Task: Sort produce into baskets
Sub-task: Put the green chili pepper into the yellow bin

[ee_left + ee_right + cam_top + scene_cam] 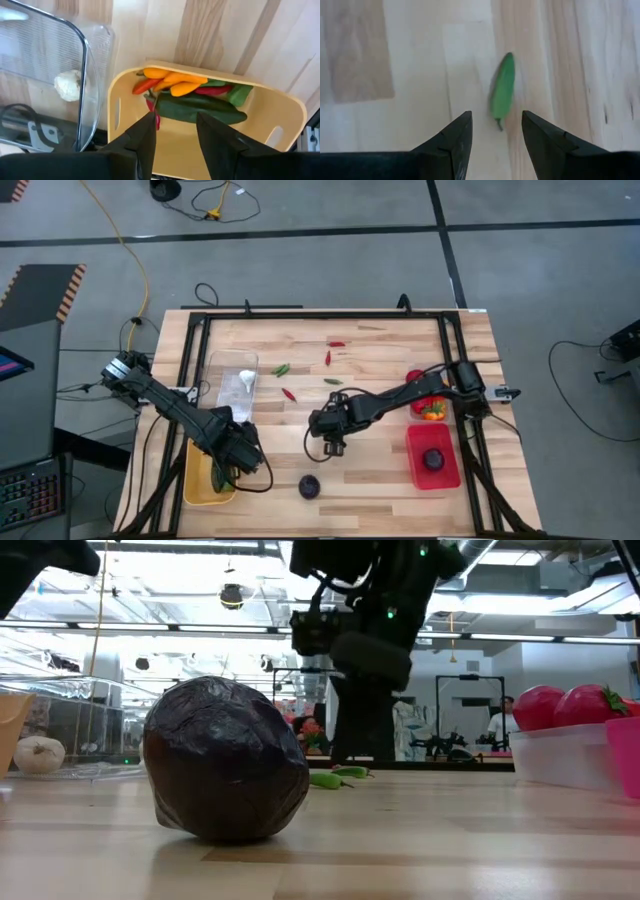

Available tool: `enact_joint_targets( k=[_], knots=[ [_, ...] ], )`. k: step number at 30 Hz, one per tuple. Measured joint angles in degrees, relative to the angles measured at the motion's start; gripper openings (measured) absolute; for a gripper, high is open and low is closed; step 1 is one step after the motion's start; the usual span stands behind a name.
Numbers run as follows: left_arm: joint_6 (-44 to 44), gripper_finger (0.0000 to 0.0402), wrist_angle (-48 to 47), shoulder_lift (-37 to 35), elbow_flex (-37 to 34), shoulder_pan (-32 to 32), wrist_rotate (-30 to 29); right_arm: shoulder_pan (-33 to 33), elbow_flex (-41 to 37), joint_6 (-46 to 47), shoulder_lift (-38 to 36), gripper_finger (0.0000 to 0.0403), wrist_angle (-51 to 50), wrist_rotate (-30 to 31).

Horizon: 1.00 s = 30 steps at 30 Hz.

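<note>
I see the left pincer [174,137] over the yellow basket [285,107], fingers parted and holding nothing; a dark green pepper [200,107] lies in that basket among orange chillies [175,82] and red ones. Beside the yellow basket, the clear basket [85,60] holds a garlic bulb [67,85]. My right pincer [495,135] hangs open above a green chilli [502,90] on the surface [380,470]. A dark purple round [309,486] sits on the surface between the yellow basket and the red basket [432,478]
</note>
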Motion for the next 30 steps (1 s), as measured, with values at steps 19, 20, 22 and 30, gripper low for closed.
enact_joint_targets(
  k=[19,20,22,30],
  knots=[
    [0.04,0.0129,0.11,0.00,0.00,0.00,-0.10,-1.17,-2.19,-0.59,-0.02,0.0191,4.98,-0.02],
    [0.04,0.0129,0.09,0.00,0.00,0.00,-0.10,-1.17,-2.68,-0.59,-0.02,0.0188,5.88,-0.02],
    [0.04,0.0129,0.09,0.00,0.00,0.00,-0.10,-1.17,-4.00,-0.57,-0.02,0.0182,7.40,-0.03],
    [0.11,0.0129,0.11,0.00,0.00,0.00,-0.10,-1.17,-5.88,-0.44,0.02,0.0164,8.55,-0.10]
  ],
)
